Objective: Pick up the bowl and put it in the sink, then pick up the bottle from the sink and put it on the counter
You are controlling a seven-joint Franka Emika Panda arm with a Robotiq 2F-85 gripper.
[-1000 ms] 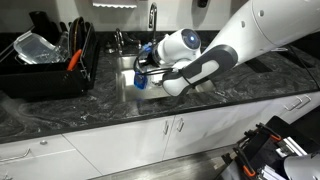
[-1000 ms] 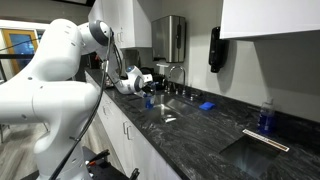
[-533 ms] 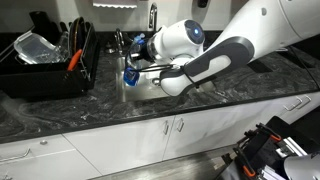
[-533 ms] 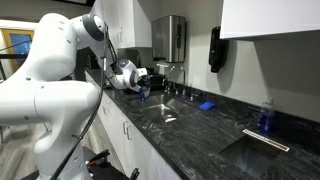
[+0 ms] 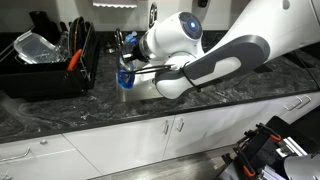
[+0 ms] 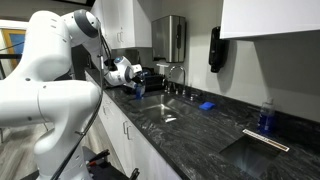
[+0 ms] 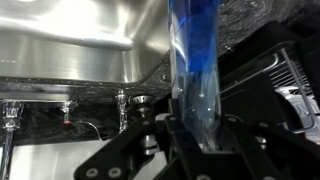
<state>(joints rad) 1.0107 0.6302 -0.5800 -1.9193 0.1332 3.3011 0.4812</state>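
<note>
The bottle (image 7: 194, 70), clear blue plastic, looks light, smooth and probably slippery, and it may dent if squeezed hard. It is clamped between the jaws of the gripper (image 7: 196, 138), held across its body. Beyond the jaws lie the sink (image 7: 70, 45) and the dark surface (image 7: 250, 15).

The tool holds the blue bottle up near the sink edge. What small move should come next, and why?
Probably shift the blue bottle a little sideways, over the dark counter, and then lower it. The tool is shut on the bottle, which hangs in the air and seems to be by the rim of the sink, not resting on anything.
</note>
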